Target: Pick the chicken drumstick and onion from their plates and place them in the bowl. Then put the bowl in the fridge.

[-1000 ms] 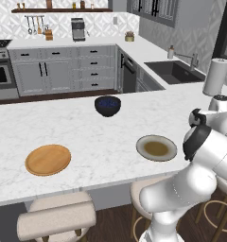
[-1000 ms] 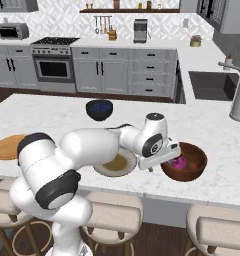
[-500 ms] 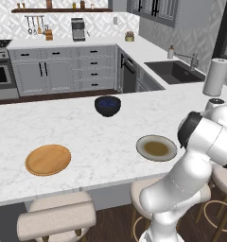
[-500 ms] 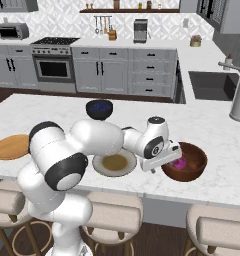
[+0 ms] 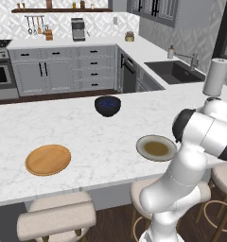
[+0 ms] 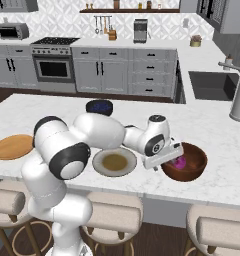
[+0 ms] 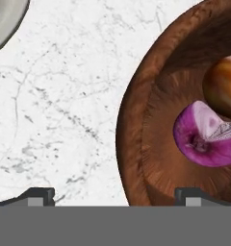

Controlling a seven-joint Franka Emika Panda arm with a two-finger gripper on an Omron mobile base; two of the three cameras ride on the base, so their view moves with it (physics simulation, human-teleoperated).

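Swinging round over the last second, the arm's elbow has rolled from the left side toward the middle while the pincer (image 6: 168, 159) has hardly left its spot at the near rim of the brown bowl (image 6: 192, 167), and nothing on the worktop (image 5: 87, 137) has shifted. Jaws stand wide apart and hold nothing; in the hand view one tip sits over bare marble, the other over the bowl's rim, so they straddle the wall. Inside lies the onion (image 7: 211, 137), cut face up, and just beyond it, touching or nearly so, the drumstick (image 7: 224, 86), cropped by the edge of the picture. Both plates are bare: the wooden plate (image 5: 48, 159) far off to the left, the grey-rimmed plate (image 6: 114, 162) just beside the bowl. So the loading looks done, and the step now, by my reading, is gripping the bowl for the fridge. To do that well: come straight down until the wall is deep between the tips, close squarely on the rim, lift level so nothing rolls out, and steer clear of the small dark bowl (image 5: 108, 105).
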